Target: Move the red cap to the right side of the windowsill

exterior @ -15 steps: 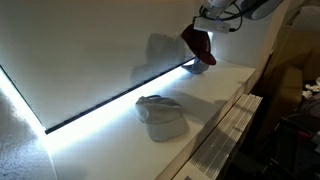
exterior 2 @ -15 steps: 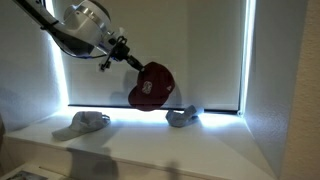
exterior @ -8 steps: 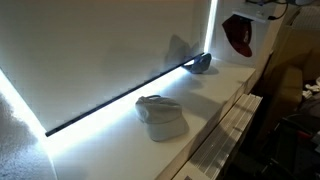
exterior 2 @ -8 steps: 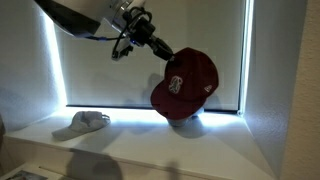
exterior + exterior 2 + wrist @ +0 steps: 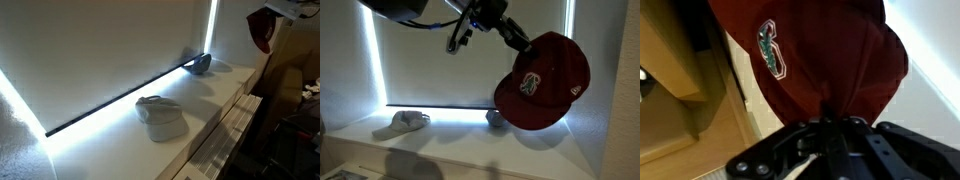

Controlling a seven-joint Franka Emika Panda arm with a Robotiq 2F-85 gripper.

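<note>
Gripper [image 5: 518, 38] fingers pinched shut on the fabric of the red cap [image 5: 542, 82], which hangs in the air well above the right end of the windowsill [image 5: 470, 152]; best lower it onto bare ledge past the blue-grey cap [image 5: 200, 63], releasing only once it rests.

Swung my end effector [image 5: 523, 42] sideways and up, the red cap [image 5: 542, 82] pinched in it. The cap has left its spot over the blue-grey cap [image 5: 200, 63]. It now hangs higher, toward the windowsill's [image 5: 225, 92] end wall, and covers part of that cap in an exterior view.
</note>
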